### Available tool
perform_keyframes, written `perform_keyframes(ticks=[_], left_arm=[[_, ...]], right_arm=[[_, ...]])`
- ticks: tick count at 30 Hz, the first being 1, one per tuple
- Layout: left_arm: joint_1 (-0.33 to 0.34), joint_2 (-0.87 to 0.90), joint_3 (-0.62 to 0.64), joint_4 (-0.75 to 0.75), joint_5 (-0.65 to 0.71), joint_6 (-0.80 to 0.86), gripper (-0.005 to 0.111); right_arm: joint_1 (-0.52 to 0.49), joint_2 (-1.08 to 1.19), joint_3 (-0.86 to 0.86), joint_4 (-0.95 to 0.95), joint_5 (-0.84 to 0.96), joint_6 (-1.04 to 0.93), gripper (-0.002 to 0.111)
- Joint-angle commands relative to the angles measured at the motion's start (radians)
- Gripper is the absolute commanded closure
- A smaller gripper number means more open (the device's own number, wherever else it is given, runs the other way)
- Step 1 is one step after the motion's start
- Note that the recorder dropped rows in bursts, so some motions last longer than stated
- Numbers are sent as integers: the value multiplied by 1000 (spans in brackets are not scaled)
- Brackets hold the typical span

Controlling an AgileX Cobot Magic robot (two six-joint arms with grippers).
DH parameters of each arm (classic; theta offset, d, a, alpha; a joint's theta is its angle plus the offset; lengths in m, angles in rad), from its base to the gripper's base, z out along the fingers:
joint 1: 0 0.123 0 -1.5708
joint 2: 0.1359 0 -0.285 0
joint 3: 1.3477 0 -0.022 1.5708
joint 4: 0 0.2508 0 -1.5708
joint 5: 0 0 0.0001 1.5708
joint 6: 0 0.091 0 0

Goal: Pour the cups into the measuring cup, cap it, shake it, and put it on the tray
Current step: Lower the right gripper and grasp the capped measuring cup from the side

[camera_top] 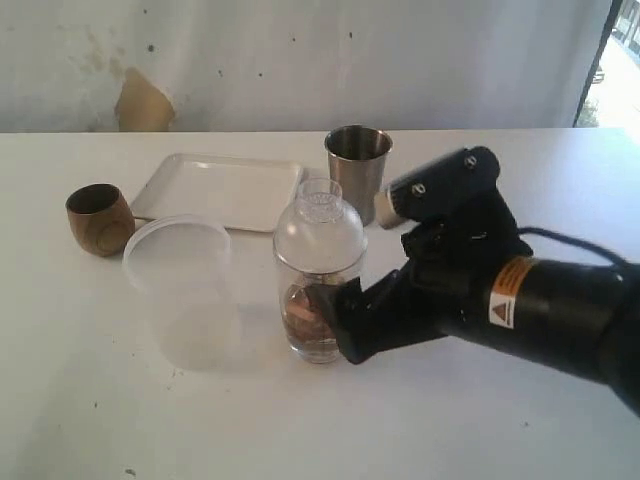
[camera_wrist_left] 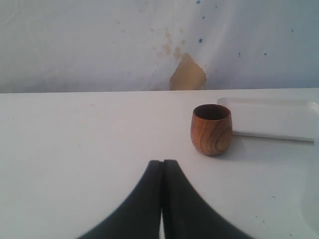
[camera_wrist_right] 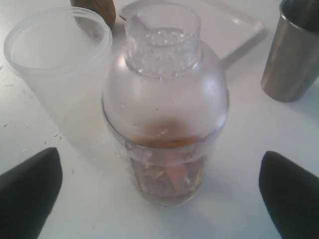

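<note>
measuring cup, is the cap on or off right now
On: a clear domed cap with a perforated neck sits on the measuring cup, which stands upright with brownish contents low inside.

A wide, milky translucent plastic tub is standing upright on the white tabletop, while a tan patch is showing on the pale wall behind

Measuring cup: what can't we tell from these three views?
- Exterior view: the right arm's fingers hide the lower right side and foot of the measuring cup.
- Right wrist view: blurred, so the scale is unreadable and the brown contents can't be identified.
- Left wrist view: measuring cup out of frame.
- Steel tumbler: its own wall hides the inside.
</note>
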Motion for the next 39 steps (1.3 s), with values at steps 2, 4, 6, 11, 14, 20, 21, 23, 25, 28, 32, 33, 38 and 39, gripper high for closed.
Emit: perform_keyframes(ticks=[2, 4, 6, 11, 14, 20, 21, 23, 25, 28, 32, 33, 38, 39], left_arm=[[1, -5, 5, 3, -7, -5, 107], [1, -5, 5, 3, -7, -5, 107], [1, -5, 5, 3, -7, -5, 107], [1, -5, 5, 3, -7, -5, 107], [1, -5, 5, 3, -7, -5, 107], [1, -5, 5, 3, -7, -5, 107], [1, -5, 5, 3, -7, -5, 107], [1, -5, 5, 3, -7, -5, 107], [1, -5, 5, 3, -7, -5, 107], [1, -5, 5, 3, -7, -5, 107], [1, -5, 5, 3, -7, -5, 107], [1, -5, 5, 3, -7, -5, 107], [1, -5, 5, 3, -7, -5, 107], [1, -5, 5, 3, -7, -5, 107]], right_arm=[[-1, 37, 109, 13, -211, 5, 3], [-1, 74, 136, 13, -289, 5, 3], [-1, 113, 156, 13, -362, 1, 3], [-1, 218, 157, 1, -496, -4, 3], [-1, 283, 157, -2, -565, -4, 3], [-1, 375, 154, 25, -669, -50, 3], [-1, 385, 154, 32, -688, -52, 3], [-1, 404, 153, 32, -730, -52, 3], [-1, 421, 151, 32, -774, -52, 3], [-1, 451, 145, 32, -830, -56, 3], [-1, 513, 80, 32, -807, -56, 3], [-1, 532, 63, 32, -803, -56, 3], [-1, 577, 8, 44, -791, -111, 3], [-1, 581, 1, 44, -788, -111, 3]])
